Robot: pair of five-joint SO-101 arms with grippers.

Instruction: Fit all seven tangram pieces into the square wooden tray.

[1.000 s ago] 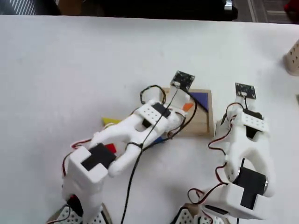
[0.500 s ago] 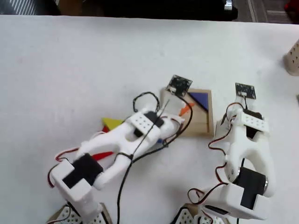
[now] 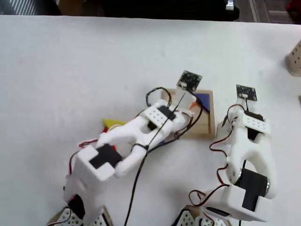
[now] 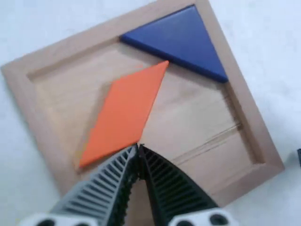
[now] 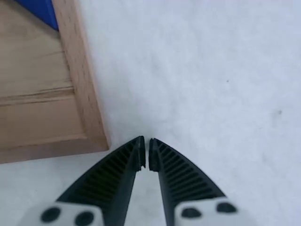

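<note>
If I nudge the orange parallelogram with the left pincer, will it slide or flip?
The orange parallelogram looks flat and rigid, lying on the tray floor, so it should slide, not tip. Its smooth face may let the left pincer skate off. Its corner by the blue triangle could catch.

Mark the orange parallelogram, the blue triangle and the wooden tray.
orange parallelogram [image 4: 123, 113], left wrist view, middle of its face.
blue triangle [image 4: 181, 40], left wrist view, middle of its face.
wooden tray [image 4: 248, 117], left wrist view, rim beside the triangle.
</note>
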